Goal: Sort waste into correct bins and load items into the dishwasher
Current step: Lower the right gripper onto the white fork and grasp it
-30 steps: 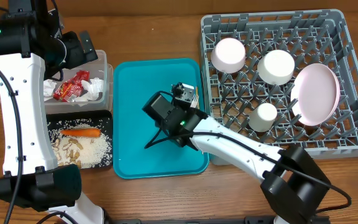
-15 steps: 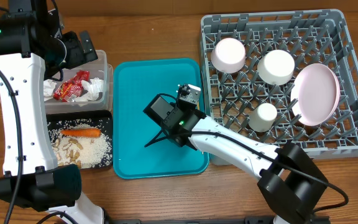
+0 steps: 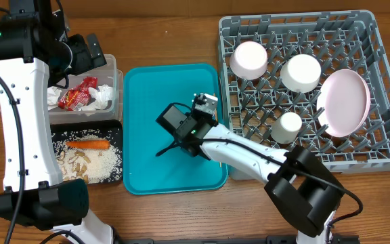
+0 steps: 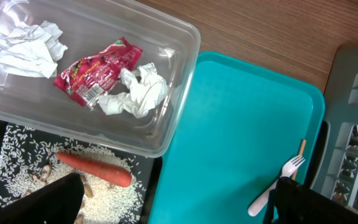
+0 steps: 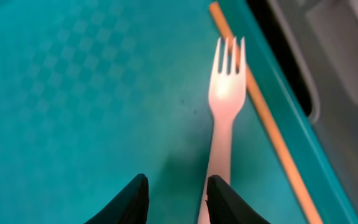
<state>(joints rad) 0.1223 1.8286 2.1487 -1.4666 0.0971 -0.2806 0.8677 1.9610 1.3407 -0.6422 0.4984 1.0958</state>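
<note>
Left end effector (image 3: 95, 53) spread wide, empty, above the clear tub (image 3: 114, 81) holding wrapper (image 3: 78, 93) and napkins (image 3: 103, 95). Carrot (image 3: 87, 144) in the near black tray (image 3: 117, 125). Right end effector (image 5: 176, 198) low over the teal tray (image 3: 147, 88), partly spread, nothing between. Fork (image 5: 225, 124) lies on the tray's right side, chopstick (image 5: 272, 134) touching it, rack (image 3: 384, 41) far right. Risk: the handle sits under one finger, not in the gap, so closing may miss, shove the fork, or nip both.
</note>
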